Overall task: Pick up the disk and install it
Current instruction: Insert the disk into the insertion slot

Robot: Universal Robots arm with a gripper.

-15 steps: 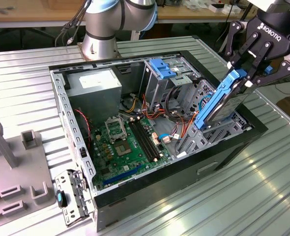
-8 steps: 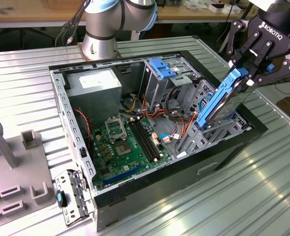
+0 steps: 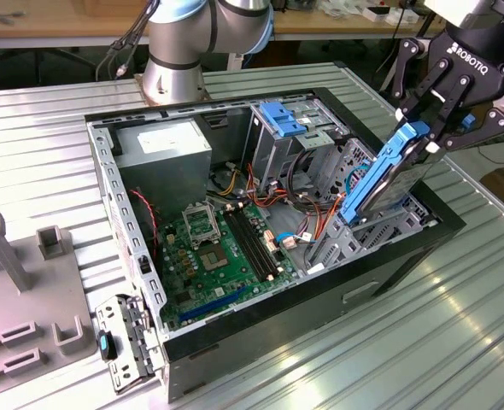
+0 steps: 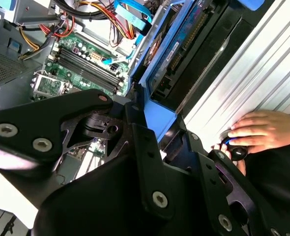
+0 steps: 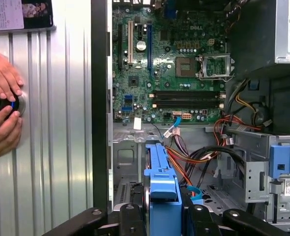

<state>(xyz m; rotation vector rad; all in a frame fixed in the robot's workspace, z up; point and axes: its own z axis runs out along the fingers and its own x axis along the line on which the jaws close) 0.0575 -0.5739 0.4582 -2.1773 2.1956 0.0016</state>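
Clamping the disk (image 3: pixel 382 181), gripper (image 3: pixel 423 135) above the case (image 3: pixel 260 342) — 2 hands (image 5: pixel 1 76) in the first wrist view

disk (image 3: pixel 377 173) x1 | claw (image 3: pixel 420 137) x1 | PC case (image 3: pixel 337 286) x1 | mobo (image 3: pixel 220 249) x1 | hands (image 5: pixel 2 73) (image 5: pixel 1 133) x2

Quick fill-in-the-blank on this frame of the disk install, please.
The black gripper is shut on the grey metal disk with ___ plastic side rails. The disk is at the exterior view's ___ end of the open black computer case. The flat circuit board inside the case is ___.
Missing: blue; right; green.
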